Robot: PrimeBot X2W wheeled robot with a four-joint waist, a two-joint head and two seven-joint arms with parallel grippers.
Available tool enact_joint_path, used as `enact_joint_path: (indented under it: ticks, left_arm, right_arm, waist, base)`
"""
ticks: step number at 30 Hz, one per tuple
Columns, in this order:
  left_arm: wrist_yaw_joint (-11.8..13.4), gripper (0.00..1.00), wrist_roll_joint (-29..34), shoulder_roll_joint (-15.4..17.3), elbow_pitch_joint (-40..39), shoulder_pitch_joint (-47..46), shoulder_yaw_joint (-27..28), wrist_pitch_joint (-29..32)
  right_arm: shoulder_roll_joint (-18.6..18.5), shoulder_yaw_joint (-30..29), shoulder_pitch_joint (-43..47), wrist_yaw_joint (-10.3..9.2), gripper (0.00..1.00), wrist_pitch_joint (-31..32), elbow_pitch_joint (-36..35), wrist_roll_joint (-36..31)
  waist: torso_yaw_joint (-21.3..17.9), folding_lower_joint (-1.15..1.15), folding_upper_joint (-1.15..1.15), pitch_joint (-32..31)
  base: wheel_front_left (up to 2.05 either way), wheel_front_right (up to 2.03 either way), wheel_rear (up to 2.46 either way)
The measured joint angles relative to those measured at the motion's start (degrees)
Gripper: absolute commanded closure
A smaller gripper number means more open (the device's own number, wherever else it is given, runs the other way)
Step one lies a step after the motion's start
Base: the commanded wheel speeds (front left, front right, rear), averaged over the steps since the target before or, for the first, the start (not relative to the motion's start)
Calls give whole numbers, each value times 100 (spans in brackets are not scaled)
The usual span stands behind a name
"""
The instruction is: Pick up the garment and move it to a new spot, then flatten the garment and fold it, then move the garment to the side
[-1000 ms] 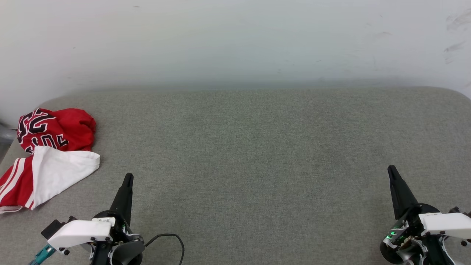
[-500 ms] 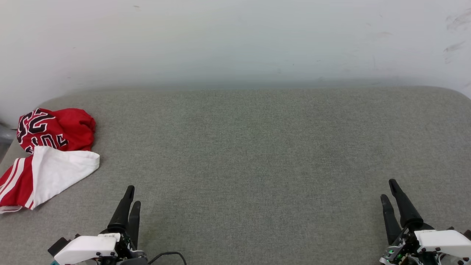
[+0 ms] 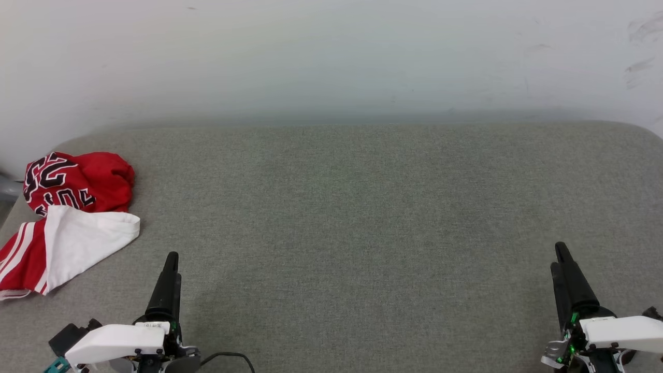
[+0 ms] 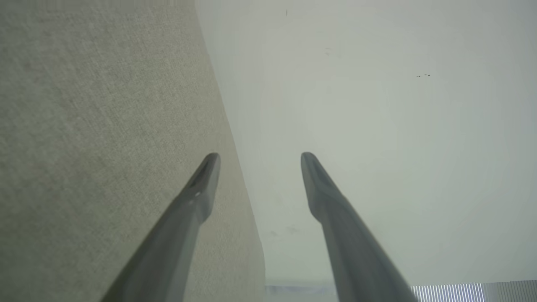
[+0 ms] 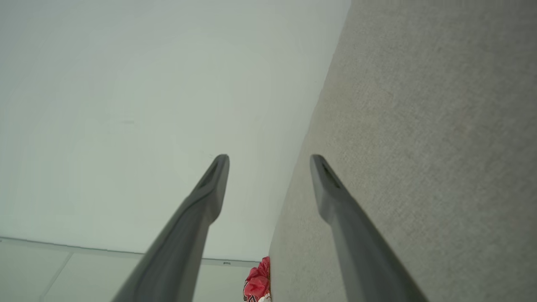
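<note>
1. Facing a wide grey pad [image 3: 362,207] with rounded far corners, I see it run up against a pale wall [image 3: 331,52] that has a few faint scuffs at its upper right.
2. The pad's cover is a finely grained woven cloth, lying flat and even.
3. The garment [image 3: 67,217] lies in a crumpled heap at the pad's left edge, well apart from both my grippers. It shows a red bunch with black, white-edged lettering at the back, a white sleeve spread in front of that, and red-white striped trim at the very edge.
4. In the right wrist view the heap is a small red lump at the pad's end, low between my fingers.
5. My left gripper [image 3: 174,265] sits at the lower left over the pad's near side. Its long, dark, tapered fingers point toward the wall. It is turned on edge, so in the head view one finger nearly covers the other.
6. The left wrist view shows those fingers apart with a clear gap, the pad on one side and the wall on the other.
7. My right gripper [image 3: 557,255] mirrors it at the lower right, also on edge, with its fingers spread and gripping nothing.
8. Neither gripper's tips touch the pad.
9. Both wrists have white housings, and a black cable [image 3: 233,357] loops beside the left one.
</note>
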Motion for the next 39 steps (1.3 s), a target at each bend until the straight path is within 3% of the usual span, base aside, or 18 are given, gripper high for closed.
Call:
enact_joint_path:
  ticks: [22,39]
  left_arm:
    - [684,0,2463,2,-693,57,-302,-498]
    - [944,0,3995,8,-921,110,-550,-810]
  right_arm:
    - [1,121,89,0,0,-508,-717,-2713]
    - [1,261,196,0,0,-812,-907,-4276]
  waist:
    - [32,0,0,14]
    - [45,0,0,28]
  base:
    - [0,0,0]
    - [0,0,0]
